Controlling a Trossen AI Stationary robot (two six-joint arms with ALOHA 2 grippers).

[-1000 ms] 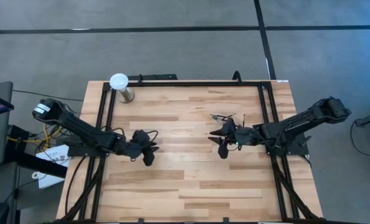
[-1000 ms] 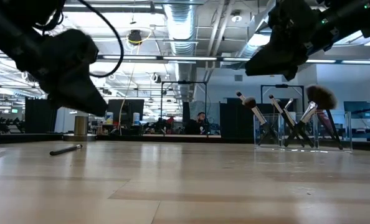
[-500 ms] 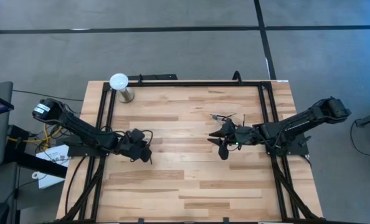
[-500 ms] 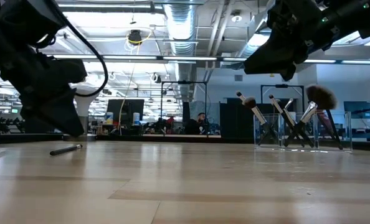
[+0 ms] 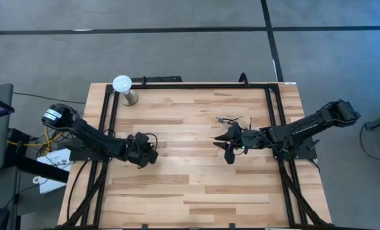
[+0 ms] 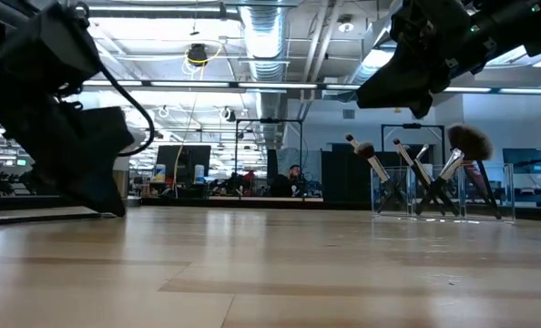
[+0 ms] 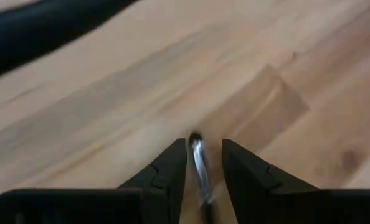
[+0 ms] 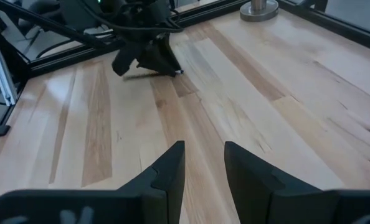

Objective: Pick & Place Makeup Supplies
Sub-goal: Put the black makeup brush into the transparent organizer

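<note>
One thin makeup brush [image 7: 199, 163] with a silvery ferrule lies flat on the wooden table. My left gripper [image 7: 204, 155] is down at the table top, open, with one finger on each side of the brush and a small gap to both. From the right wrist view, the left gripper [image 8: 145, 57] stands low over the dark stick [image 8: 149, 74]. The low view shows the left gripper [image 6: 93, 187] near the table's left. Several brushes [image 6: 434, 173] stand upright in a clear holder [image 6: 439, 193]. My right gripper [image 5: 228, 151] hangs open above the table, beside the holder [image 5: 231, 120].
A white globe on a metal base [image 5: 122, 86] stands at the far left corner. A black frame [image 5: 107, 128] runs along the table's left, far and right edges. Bare wood [image 5: 190, 179] lies between the two arms and toward the near edge.
My left gripper has moved a little toward the table's left edge and come down from above the table to the table top, ending over the lying brush. The right arm has kept still.
</note>
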